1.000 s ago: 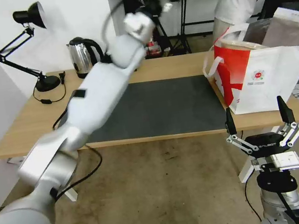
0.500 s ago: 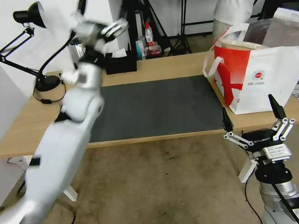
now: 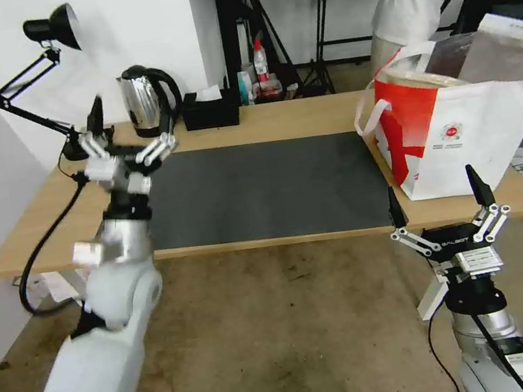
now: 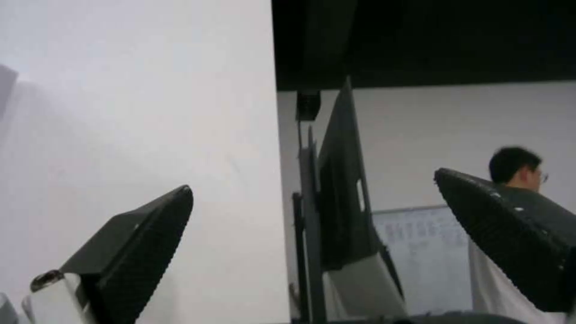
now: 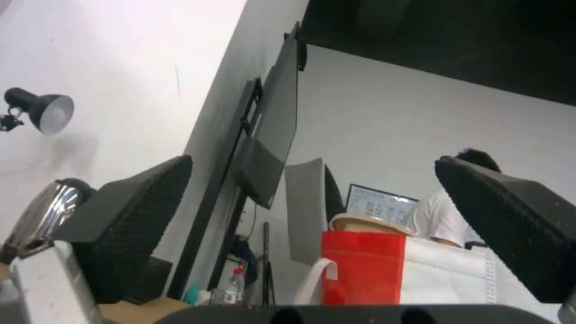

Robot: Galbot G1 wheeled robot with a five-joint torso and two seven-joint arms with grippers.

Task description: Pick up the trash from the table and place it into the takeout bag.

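The takeout bag [image 3: 461, 127] stands open at the right end of the table [image 3: 289, 120], white with a red side panel. A piece of trash, a shallow beige bowl [image 3: 414, 77], rests in its mouth; it is the beige bowl [image 5: 367, 222] atop the bag [image 5: 384, 270] in the right wrist view. My left gripper [image 3: 130, 120] is open and empty, pointing up over the table's left part beside the dark mat [image 3: 266, 182]. In front of the table's edge, below the bag, my right gripper [image 3: 434, 186] is open and empty. Both wrist views show spread fingers, left [image 4: 313, 180] and right [image 5: 313, 159].
A steel kettle [image 3: 146, 105], a black tissue box [image 3: 210, 113] and a black desk lamp [image 3: 49, 28] stand along the back left of the table. A person stands behind the bag. Brown floor lies in front of the table.
My left arm has swung from high over the table's back down and to the left, uncovering the kettle and tissue box. The right gripper has shifted slightly. Both stay open.
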